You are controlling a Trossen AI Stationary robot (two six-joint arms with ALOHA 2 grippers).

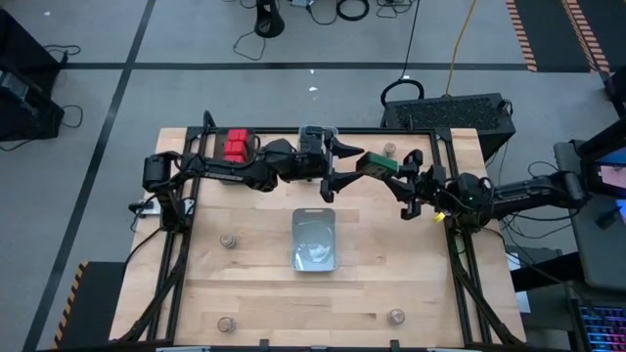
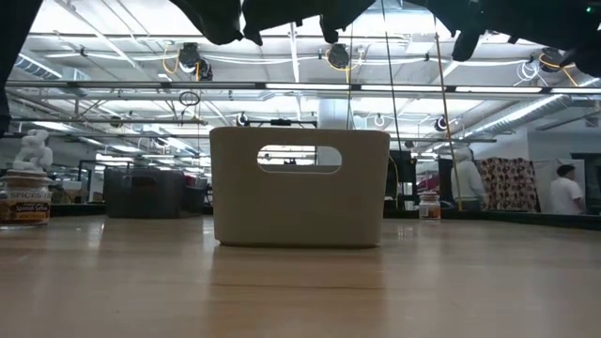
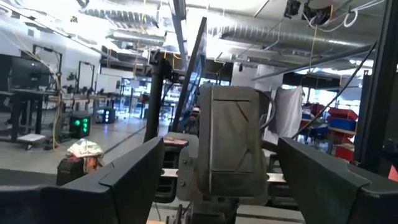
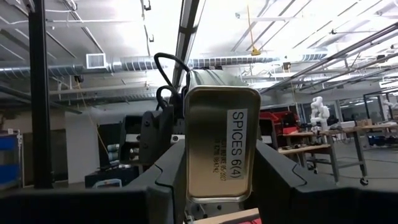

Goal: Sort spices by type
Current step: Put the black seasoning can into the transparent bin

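Observation:
My right gripper [image 1: 388, 169] is above the table's far middle, shut on a dark boxy spice container [image 1: 375, 163]. In the right wrist view the container's brassy bottom [image 4: 217, 143] carries a label reading SPICES. My left gripper [image 1: 344, 166] faces it from the left, open. Its fingers stand wide on either side of the container's grey end [image 3: 233, 140], apart from it. Red boxy spices [image 1: 235, 145] sit on the table near the far edge, behind the left arm. Small round jars stand on the table [image 1: 228, 241], [image 1: 227, 325], [image 1: 396, 316]. My right gripper pinches the dark boxy container between its two fingers, which lie against the container's two long sides [image 4: 194, 174]. The fingers come level from the table's right, running along the container. It is lifted clear of the table, with its labelled bottom turned toward the wrist.
A pale rectangular bin [image 1: 314, 240] with a handle hole [image 2: 299, 158] stands on the table's middle, nearer than both grippers. Another round jar [image 1: 389, 150] stands by the far edge, close to the right gripper. Something clear [image 1: 315, 132] sits at the far edge beside the left arm.

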